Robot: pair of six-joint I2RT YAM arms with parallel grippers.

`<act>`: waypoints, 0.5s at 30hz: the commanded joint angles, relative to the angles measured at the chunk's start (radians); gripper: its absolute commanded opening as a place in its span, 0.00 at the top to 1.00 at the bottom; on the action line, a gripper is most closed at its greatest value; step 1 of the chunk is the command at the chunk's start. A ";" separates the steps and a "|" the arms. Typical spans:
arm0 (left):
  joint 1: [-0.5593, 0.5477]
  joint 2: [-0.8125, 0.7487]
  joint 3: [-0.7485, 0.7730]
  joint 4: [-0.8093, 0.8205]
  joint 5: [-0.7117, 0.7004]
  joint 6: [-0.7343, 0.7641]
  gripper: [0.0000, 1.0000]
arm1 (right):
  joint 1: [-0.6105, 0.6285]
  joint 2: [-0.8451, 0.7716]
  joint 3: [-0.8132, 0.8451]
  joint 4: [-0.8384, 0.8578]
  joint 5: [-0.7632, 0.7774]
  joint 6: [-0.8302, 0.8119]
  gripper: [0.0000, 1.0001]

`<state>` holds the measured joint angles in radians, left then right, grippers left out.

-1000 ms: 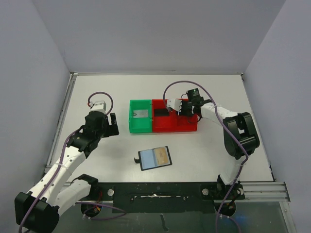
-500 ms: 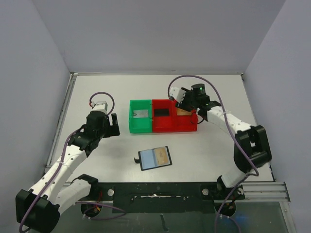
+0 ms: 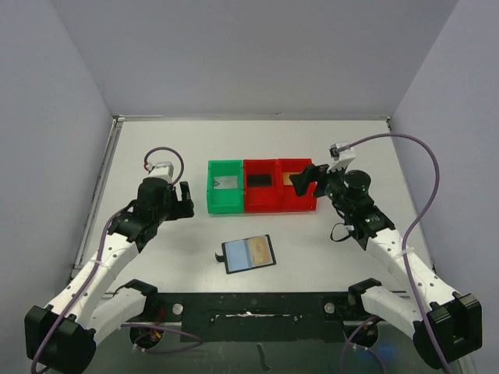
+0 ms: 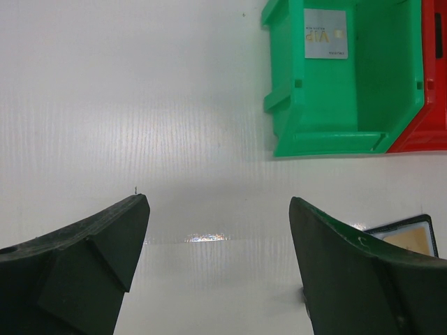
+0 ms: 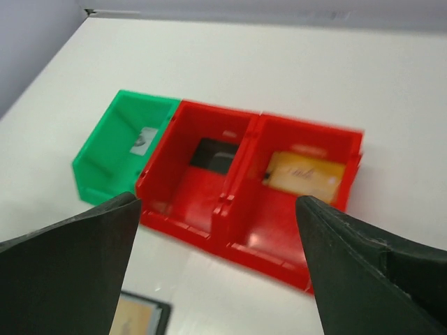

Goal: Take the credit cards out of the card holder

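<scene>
The card holder (image 3: 248, 253) lies open on the table in front of the bins, showing a bluish half and a tan half; its corner shows in both wrist views (image 4: 408, 234) (image 5: 143, 317). A pale grey card (image 3: 226, 181) (image 4: 325, 33) lies in the green bin (image 3: 214, 199). A black card (image 3: 260, 179) (image 5: 213, 155) lies in the middle red bin, and a gold card (image 3: 293, 178) (image 5: 307, 174) in the right red bin (image 3: 300, 204). My right gripper (image 3: 310, 175) (image 5: 216, 201) hangs open and empty over the right red bin. My left gripper (image 3: 185, 200) (image 4: 218, 202) stands open and empty left of the green bin.
The green bin (image 4: 335, 139) and two red bins (image 5: 188, 216) stand in one row at mid-table. Walls close the table at the back and both sides. A black rail with the arm bases (image 3: 249, 308) runs along the near edge.
</scene>
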<state>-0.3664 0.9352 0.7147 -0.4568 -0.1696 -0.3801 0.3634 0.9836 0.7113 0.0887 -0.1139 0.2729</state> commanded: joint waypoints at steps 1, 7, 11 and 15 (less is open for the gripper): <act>0.007 -0.003 0.010 0.072 0.047 0.017 0.18 | -0.012 -0.049 -0.148 0.070 -0.105 0.436 0.03; 0.007 -0.004 -0.006 0.116 0.264 -0.074 0.21 | 0.038 -0.013 -0.261 0.138 -0.213 0.593 0.00; -0.013 -0.020 -0.111 0.337 0.534 -0.319 0.33 | 0.139 0.036 -0.221 -0.024 -0.119 0.619 0.10; -0.179 0.017 -0.145 0.460 0.486 -0.451 0.40 | 0.256 0.088 -0.202 -0.096 -0.013 0.653 0.19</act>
<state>-0.4194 0.9340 0.5766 -0.2096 0.2321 -0.6472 0.5373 1.0393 0.4553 0.0463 -0.2249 0.8524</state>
